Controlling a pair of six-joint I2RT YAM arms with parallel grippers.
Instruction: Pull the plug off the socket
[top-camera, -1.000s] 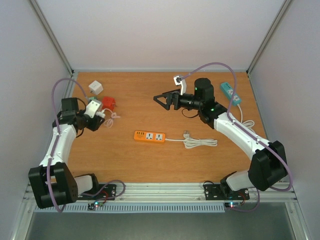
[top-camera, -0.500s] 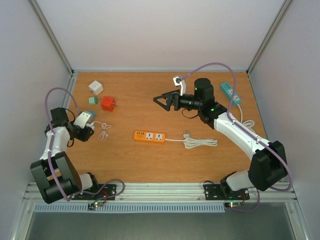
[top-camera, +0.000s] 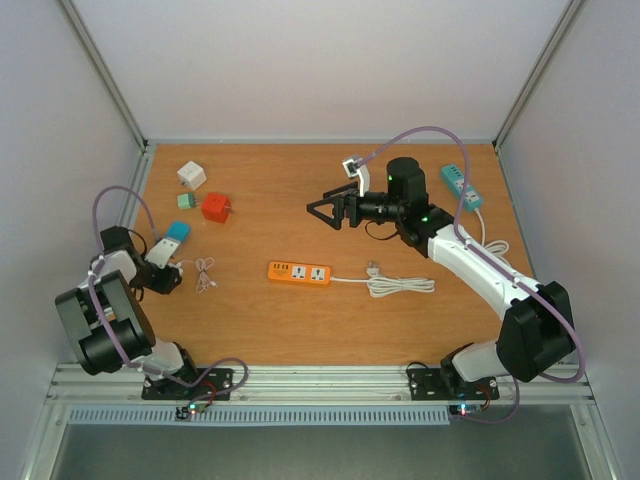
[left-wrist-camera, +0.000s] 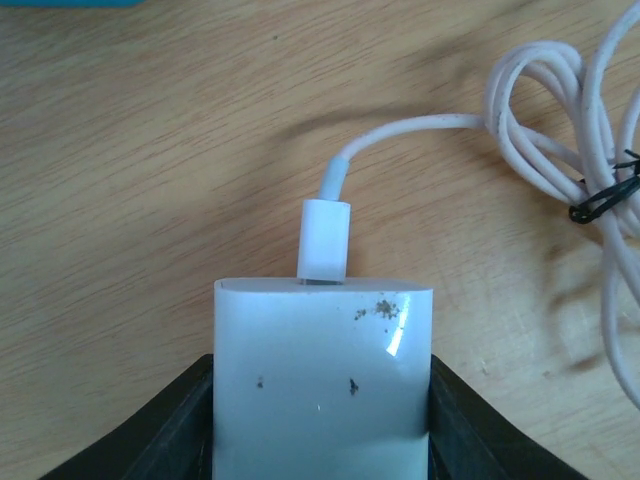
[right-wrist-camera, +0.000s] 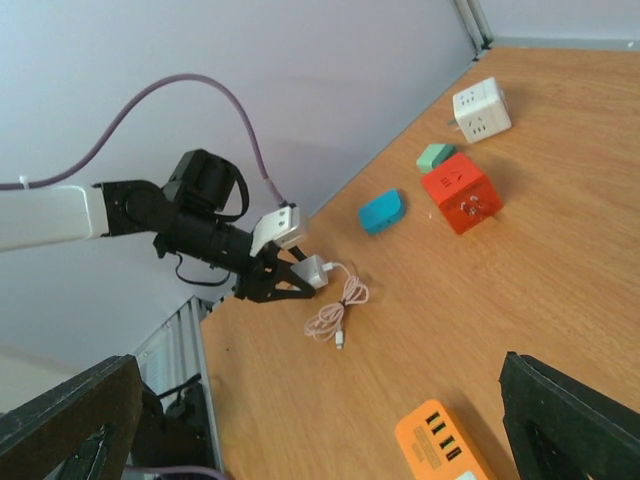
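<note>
Plainly, the white charger block (left-wrist-camera: 322, 390) is clamped on two sides between the black fingers (left-wrist-camera: 180, 432) of the left gripper (right-wrist-camera: 298, 277), low over the table (top-camera: 300, 320) at its left edge. The plug (left-wrist-camera: 325, 238) is seated in the block's free end. In the left wrist view its long axis is seen to run straight on from the block, away from the gripper; overhead, that is toward the table's middle. From its far end the cable (left-wrist-camera: 430, 125) is bent aside into a tied coil (top-camera: 205, 272) lying just beside. The plug is judged to be light, rigid and smooth, held only by friction, with little shell to be gripped. The cable is soft and would be strained if pulled. The shell should therefore be pinched close to the block and drawn out along that axis. The right gripper (top-camera: 320, 212) is spread wide and empty, raised over the table's middle, well apart from the plug.
</note>
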